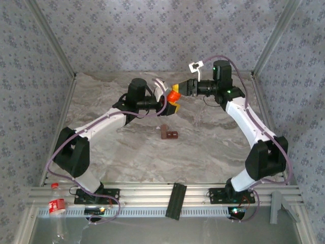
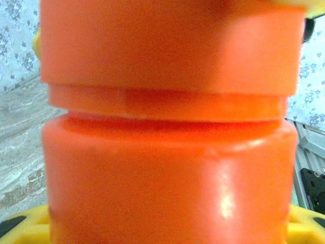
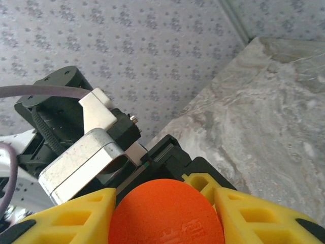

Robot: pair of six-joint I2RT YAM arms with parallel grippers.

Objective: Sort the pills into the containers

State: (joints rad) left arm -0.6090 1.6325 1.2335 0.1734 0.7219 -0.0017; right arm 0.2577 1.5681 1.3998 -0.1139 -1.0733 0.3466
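Note:
An orange bottle (image 1: 173, 97) hangs above the back of the marble table (image 1: 203, 152), held between both arms. My left gripper (image 1: 171, 106) is shut on its body (image 2: 167, 173), with yellow fingers (image 2: 20, 229) at the lower corners of the left wrist view. My right gripper (image 1: 179, 89) is shut on the round orange cap (image 3: 165, 213), its yellow fingers (image 3: 76, 218) pressing both sides. The dark reddish-brown containers (image 1: 169, 134) lie on the table nearer to me, below the bottle. The pills are out of view.
A clear plastic bottle with a red label (image 1: 57, 206) lies beyond the front rail at the left. A black block (image 1: 175, 200) sits on the rail between the arm bases. Metal frame posts (image 1: 269, 35) and patterned walls bound the table.

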